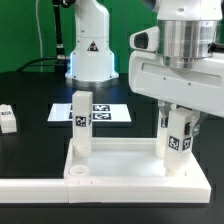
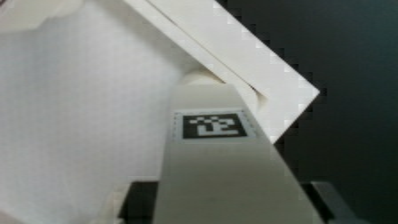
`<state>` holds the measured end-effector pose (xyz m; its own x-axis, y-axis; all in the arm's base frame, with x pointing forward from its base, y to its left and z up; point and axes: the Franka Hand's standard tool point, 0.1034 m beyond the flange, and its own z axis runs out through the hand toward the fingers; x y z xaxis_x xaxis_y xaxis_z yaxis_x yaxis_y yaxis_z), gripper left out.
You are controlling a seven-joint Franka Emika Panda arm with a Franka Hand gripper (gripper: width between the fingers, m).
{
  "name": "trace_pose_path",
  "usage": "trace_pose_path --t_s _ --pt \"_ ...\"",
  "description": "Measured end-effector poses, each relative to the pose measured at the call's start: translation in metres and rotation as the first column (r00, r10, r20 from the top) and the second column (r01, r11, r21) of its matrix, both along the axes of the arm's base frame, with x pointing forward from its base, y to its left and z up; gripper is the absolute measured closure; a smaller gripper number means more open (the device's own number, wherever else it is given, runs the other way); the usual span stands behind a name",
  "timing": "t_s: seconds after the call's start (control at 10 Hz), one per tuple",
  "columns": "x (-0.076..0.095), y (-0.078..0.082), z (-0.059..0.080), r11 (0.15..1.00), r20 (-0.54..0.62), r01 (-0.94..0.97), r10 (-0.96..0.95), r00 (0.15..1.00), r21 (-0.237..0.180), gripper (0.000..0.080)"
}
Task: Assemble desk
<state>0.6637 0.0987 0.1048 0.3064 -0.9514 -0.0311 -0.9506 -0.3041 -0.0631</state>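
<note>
- Nearest, the white border bar (image 1: 30,187) is lying along the front of the black bench (image 1: 30,145), and the desk top (image 1: 120,172) is sitting just behind it. If I am pressing down off-centre, I judge the tray could skid or rock against that bar.
- My gripper (image 1: 177,120) is pinching the held leg (image 1: 179,146) upright at the tray's near corner on the exterior view's right. Its foot is reaching the tray, but I cannot tell whether it is seated in the socket.
- In the wrist view the held leg (image 2: 217,150) is running down between my dark fingers (image 2: 324,195) towards the tray corner. I am judging a slight tilt or offset to be the main risk, since it could jam the leg in the socket. Opening too soon could let it topple.
- The standing leg (image 1: 81,122) is rising from the far corner on the exterior view's left, well apart from my gripper. Only a wide swing would be knocking it.
- The bench is looking smooth and dark, so I am expecting the plastic to slide easily under sideways force.
- Farther back, a loose leg (image 1: 8,119) is waiting on the exterior view's left, and the marker board (image 1: 112,113) is lying flat beyond the tray.
- Farthest, the arm base (image 1: 90,50) is standing against a bright green backdrop.
</note>
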Motion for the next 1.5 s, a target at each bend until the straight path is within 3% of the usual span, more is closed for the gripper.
trace_pose_path --t_s 0.2,0.4,0.6,0.7,0.8,0.9,1.0,1.1,1.3,1.5 --pt "0.0017 0.0035 -0.0004 0.934 -0.024 0.353 -0.353 0.935 0.055 0.0508" --pt "0.0020 0.0008 -0.0012 0.865 -0.035 0.497 -0.496 0.868 0.076 0.0508" --pt "0.0016 0.0015 -0.0012 0.870 -0.032 0.488 -0.487 0.873 0.071 0.0508" --pt "0.0018 0.0012 -0.0017 0.898 -0.024 0.435 -0.435 0.900 0.069 0.0508" --pt "0.0034 -0.0008 -0.0017 0.977 0.009 0.207 -0.208 0.978 0.052 0.0332" --pt "0.0029 0.0025 -0.0012 0.998 0.024 0.045 -0.046 0.999 0.043 0.0215" --pt "0.0005 0.0087 -0.0020 0.999 0.025 -0.006 0.005 1.000 0.034 0.0215" --pt "0.0006 0.0090 -0.0022 0.994 0.033 -0.106 0.105 0.994 0.024 0.0162" --pt "0.0010 0.0064 -0.0023 0.977 0.040 -0.214 0.213 0.976 0.012 0.0153" --pt "0.0057 0.0016 0.0013 0.801 0.046 -0.597 0.599 0.799 -0.055 0.0150"
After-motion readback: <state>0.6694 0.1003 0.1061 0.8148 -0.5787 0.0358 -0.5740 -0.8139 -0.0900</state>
